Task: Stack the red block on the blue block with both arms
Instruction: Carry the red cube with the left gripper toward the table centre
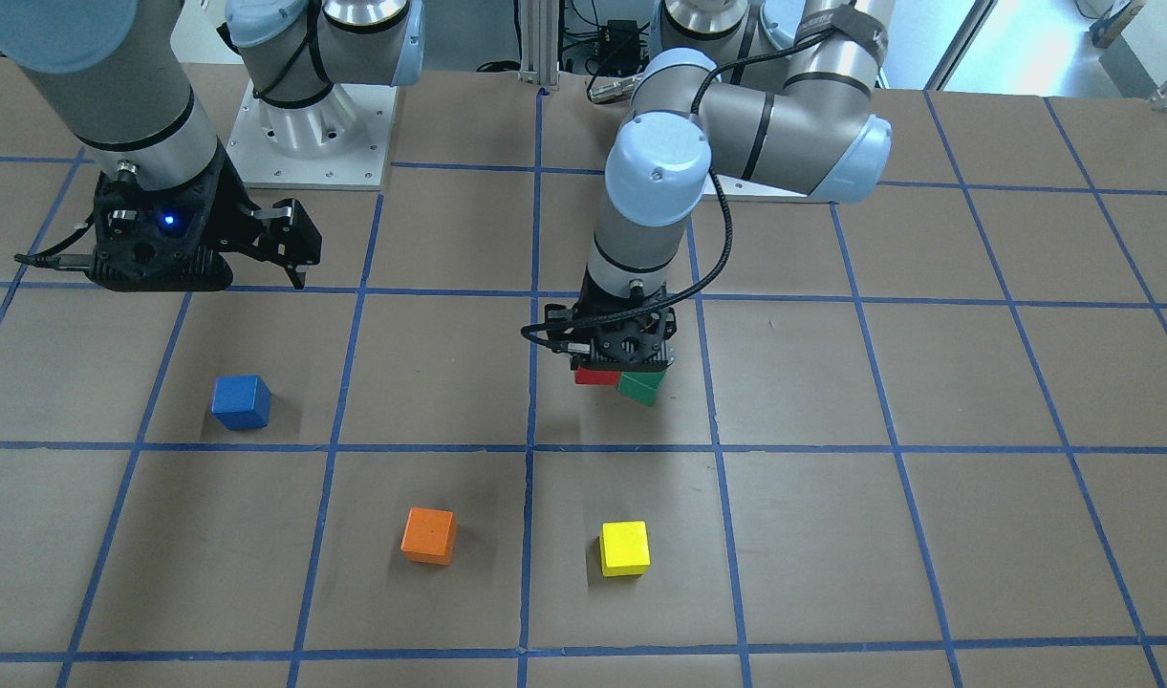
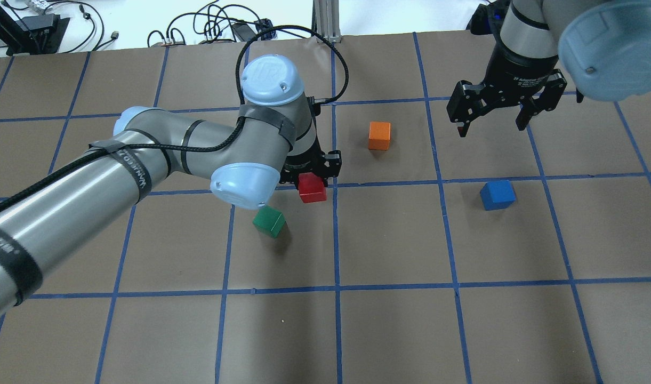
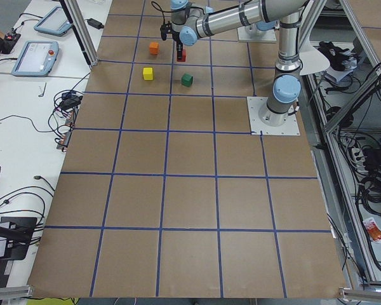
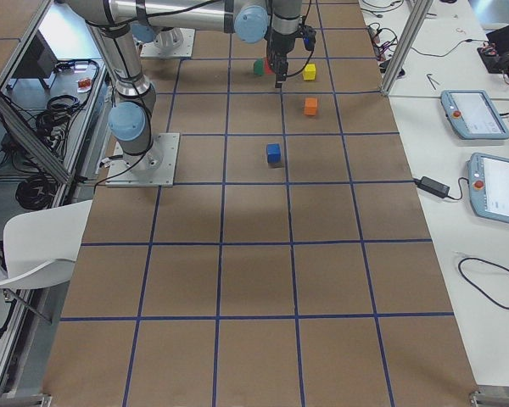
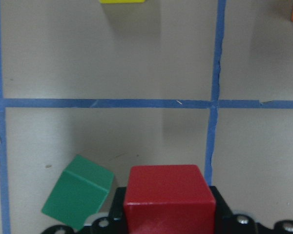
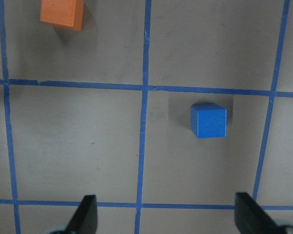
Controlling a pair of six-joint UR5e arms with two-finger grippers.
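My left gripper (image 2: 310, 175) is shut on the red block (image 2: 312, 188), which fills the bottom of the left wrist view (image 5: 168, 195). It holds the block a little above the brown table, near the middle. The block also shows under the gripper in the front view (image 1: 594, 376). The blue block (image 2: 497, 194) sits alone on the table on my right side; it also shows in the front view (image 1: 241, 401) and the right wrist view (image 6: 208, 120). My right gripper (image 2: 493, 125) is open and empty, raised above the table beyond the blue block.
A green cube (image 2: 269, 221) lies tilted right beside the held red block (image 5: 78, 192). An orange cube (image 2: 379, 135) and a yellow cube (image 1: 624, 548) sit farther out on the table. Blue tape lines grid the brown table (image 2: 389, 240).
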